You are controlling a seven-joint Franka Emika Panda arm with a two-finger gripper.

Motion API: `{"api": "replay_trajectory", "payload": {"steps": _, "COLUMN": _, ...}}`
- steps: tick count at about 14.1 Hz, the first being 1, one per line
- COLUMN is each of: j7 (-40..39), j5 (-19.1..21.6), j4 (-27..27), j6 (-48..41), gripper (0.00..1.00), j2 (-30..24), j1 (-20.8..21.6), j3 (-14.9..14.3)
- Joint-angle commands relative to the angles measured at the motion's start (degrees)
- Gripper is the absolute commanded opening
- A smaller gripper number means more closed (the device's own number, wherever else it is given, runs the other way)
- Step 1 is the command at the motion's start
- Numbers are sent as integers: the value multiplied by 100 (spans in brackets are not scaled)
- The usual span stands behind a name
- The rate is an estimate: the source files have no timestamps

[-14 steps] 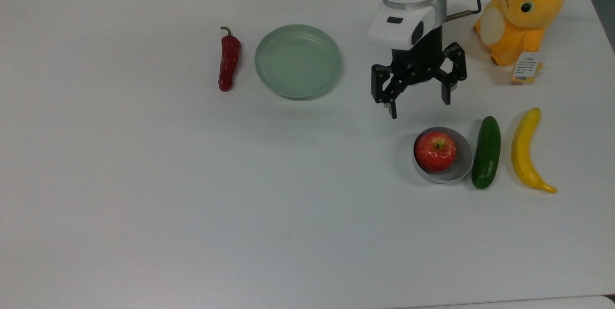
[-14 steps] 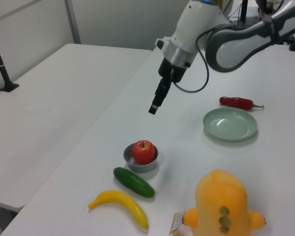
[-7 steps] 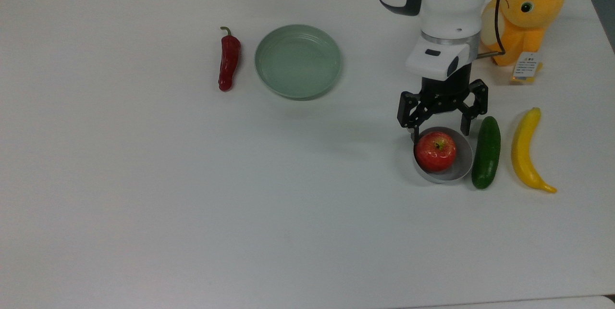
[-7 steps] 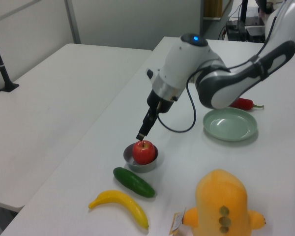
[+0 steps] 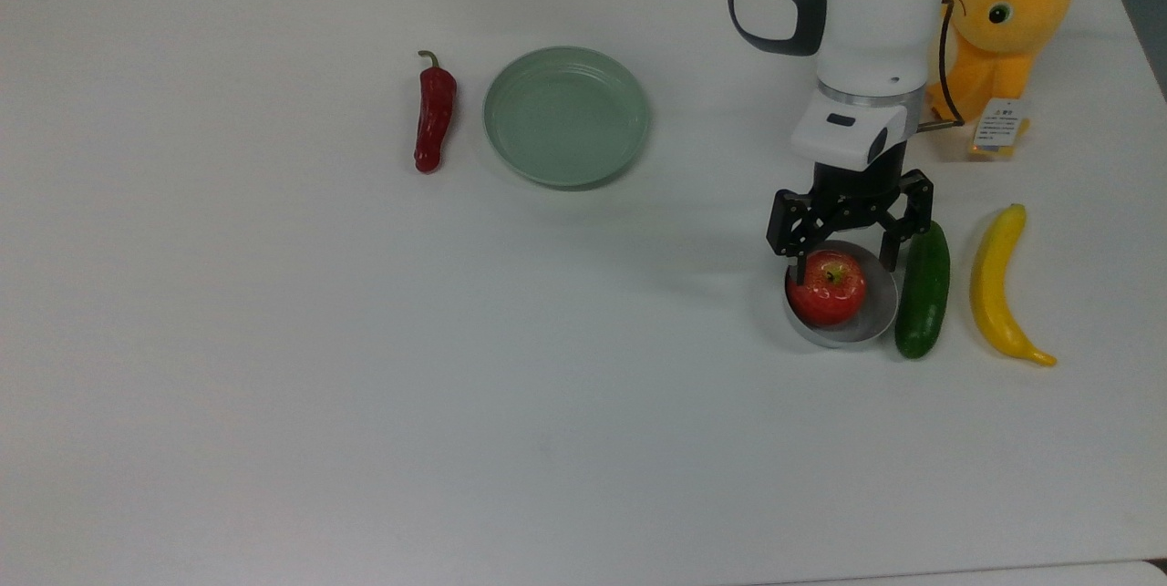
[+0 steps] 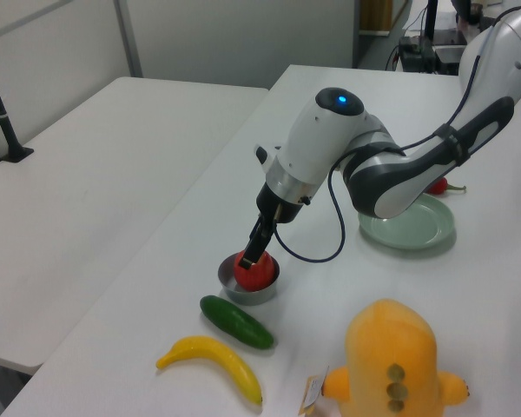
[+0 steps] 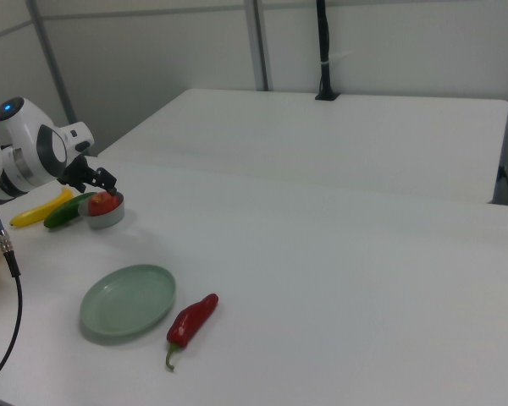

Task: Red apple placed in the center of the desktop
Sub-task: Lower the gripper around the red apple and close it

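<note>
The red apple [image 5: 827,293] [image 6: 254,274] [image 7: 102,202] sits in a small grey metal bowl [image 5: 877,316] [image 6: 229,286] [image 7: 102,220] toward the top view's right side of the white desktop [image 5: 365,340]. My gripper [image 5: 843,268] [image 6: 253,255] [image 7: 100,188] hangs low right over the apple, pointing down. It is open, with one black finger on each side of the fruit's upper half. Nothing is gripped. The arm's white wrist rises behind it toward the far edge.
A green cucumber [image 5: 923,290] lies right beside the bowl, and a yellow banana [image 5: 996,285] lies beyond it. An orange plush toy [image 5: 998,21] sits at the top view's far right. A pale green plate [image 5: 565,115] and a red chili [image 5: 434,112] lie at the back middle.
My gripper has travelled toward the top view's lower right and come down, from above the bare table to astride the apple. It stayed open. The apple and bowl have not moved.
</note>
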Motion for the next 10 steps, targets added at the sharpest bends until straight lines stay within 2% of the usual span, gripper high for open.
{"api": "replay_trajectory", "payload": {"steps": 1, "j7": 162, "j5": -239, "j4": 132, "j6": 57, "gripper": 100, "j2": 161, "j1": 15, "j3": 37}}
{"api": "replay_trajectory", "payload": {"steps": 8, "j7": 162, "j5": -468, "j4": 140, "j6": 75, "gripper": 100, "j2": 284, "j1": -3, "j3": 89}}
{"api": "replay_trajectory", "payload": {"steps": 9, "j7": 162, "j5": -547, "j4": 140, "j6": 75, "gripper": 97, "j2": 353, "j1": -3, "j3": 98}}
{"api": "replay_trajectory", "payload": {"steps": 10, "j7": 162, "j5": -669, "j4": 140, "j6": 75, "gripper": 86, "j2": 371, "j1": -3, "j3": 98}}
